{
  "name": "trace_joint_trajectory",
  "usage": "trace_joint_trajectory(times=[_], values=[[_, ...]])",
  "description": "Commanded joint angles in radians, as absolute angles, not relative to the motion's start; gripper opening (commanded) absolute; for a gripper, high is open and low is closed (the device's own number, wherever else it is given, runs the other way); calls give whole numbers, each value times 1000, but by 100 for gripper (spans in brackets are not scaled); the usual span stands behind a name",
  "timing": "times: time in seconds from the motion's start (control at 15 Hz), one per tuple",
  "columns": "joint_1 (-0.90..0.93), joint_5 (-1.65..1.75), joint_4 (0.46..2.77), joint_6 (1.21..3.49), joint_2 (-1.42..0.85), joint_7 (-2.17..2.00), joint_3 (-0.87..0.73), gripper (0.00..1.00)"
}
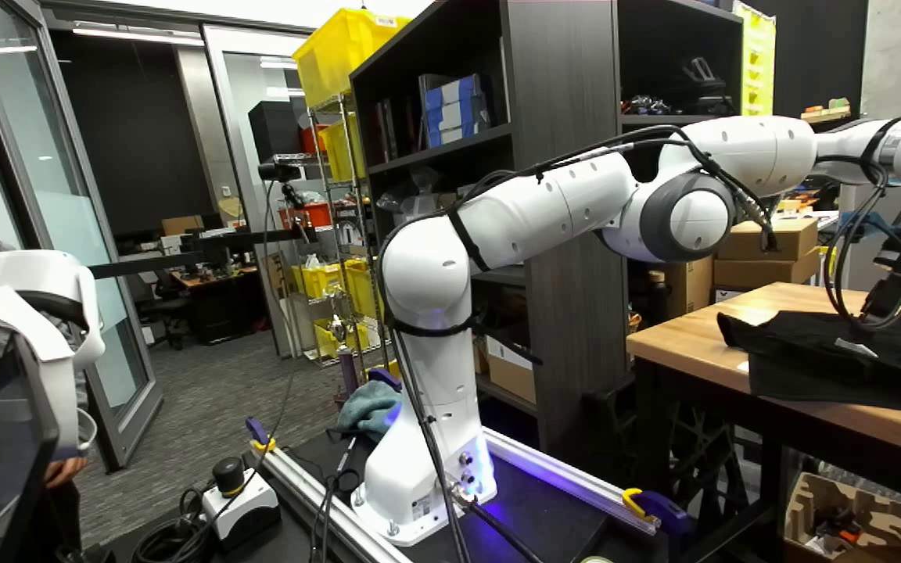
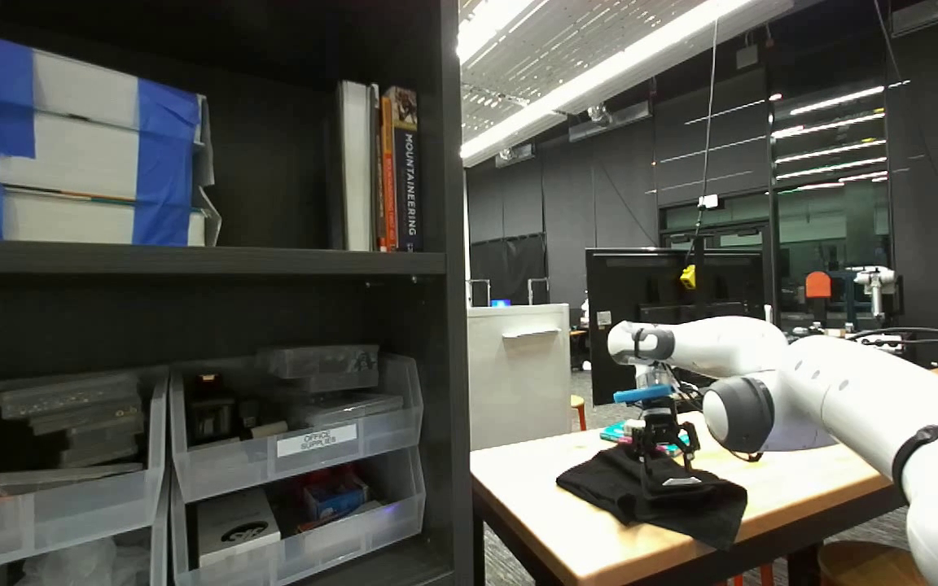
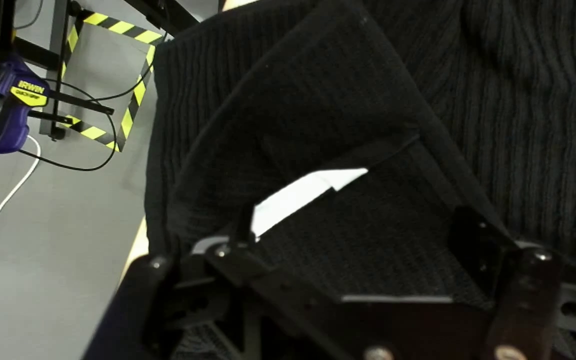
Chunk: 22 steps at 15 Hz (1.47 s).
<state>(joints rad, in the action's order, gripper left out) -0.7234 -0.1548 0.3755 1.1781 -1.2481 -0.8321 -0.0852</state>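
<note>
Poised with gripper (image 2: 668, 478) spread apart over black cloth (image 2: 672, 509) — couldn't tell if touching — white tag (image 3: 298, 194) close by. Likely wanted a level, light pinch on a raised fold, sparing the table (image 2: 534, 488) beneath.

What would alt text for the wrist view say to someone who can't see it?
Open Robotiq gripper at the bottom of the picture, over ribbed black cloth with a white tag; contact with the cloth is unclear. At left: yellow-and-black striped tape on gray floor and a purple IRWIN Quick-Grip clamp.
</note>
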Motion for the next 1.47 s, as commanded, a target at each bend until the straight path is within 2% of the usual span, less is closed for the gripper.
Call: trace_joint_trajectory(times=[0.0,0.33,0.4,0.53,1.0,1.13,1.4], values=[[-729,-155,357,1157,-1261,-840,-80,100],[-730,-156,354,1152,-1268,-839,-79,100],[-730,-157,354,1152,-1268,-839,-79,75],[-730,-156,353,1154,-1267,-835,-79,68],[-733,-162,354,1157,-1263,-845,-75,12],[-733,-164,360,1160,-1258,-846,-74,1],[-738,-177,362,1163,-1252,-852,-63,0]])
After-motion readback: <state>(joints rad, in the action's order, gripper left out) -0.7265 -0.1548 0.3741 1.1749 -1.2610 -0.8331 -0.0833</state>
